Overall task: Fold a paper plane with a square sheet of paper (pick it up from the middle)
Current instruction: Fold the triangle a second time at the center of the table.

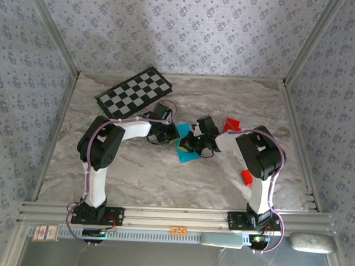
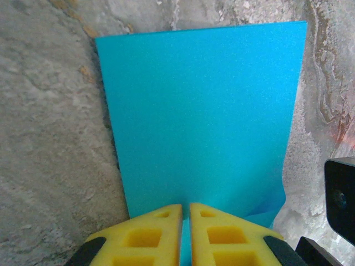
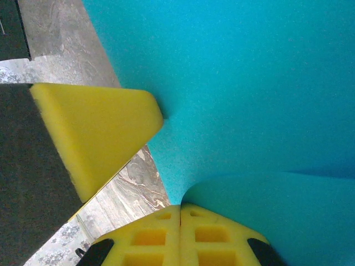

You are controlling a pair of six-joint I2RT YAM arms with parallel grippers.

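**Top view.** The sheet [image 1: 187, 157] is lying at the middle of the table [image 1: 134, 172], well apart from the board [image 1: 135, 93] and the red blocks [image 1: 232, 125]. The left gripper [image 1: 167, 131] is coming at it from the far left and the right gripper [image 1: 190, 144] from the right. Both are meeting over it, neither plainly nearer. Finger state cannot be told here.

**Left wrist view.** The left gripper [image 2: 186, 221] is holding its yellow fingers [image 2: 147, 235] narrow, with a sliver of cyan between them, so it is pinching the sheet's left long side. The sheet [image 2: 202, 111] is running straight ahead of the fingertips, its long axis in line with the gripper. Its right edge is buckling slightly.

**Right wrist view.** The right gripper [image 3: 180, 233] is closed tight, and the sheet [image 3: 249, 83] is curling up into the seam between its fingers. This is judged a grip on a raised edge. A second yellow pad [image 3: 94, 133], judged the left gripper's, is touching the sheet just beside it.

**Judgement.** Both grips are sitting close together near the middle of the sheet. Any coming fold is depending on the free length lying ahead of the left fingers.
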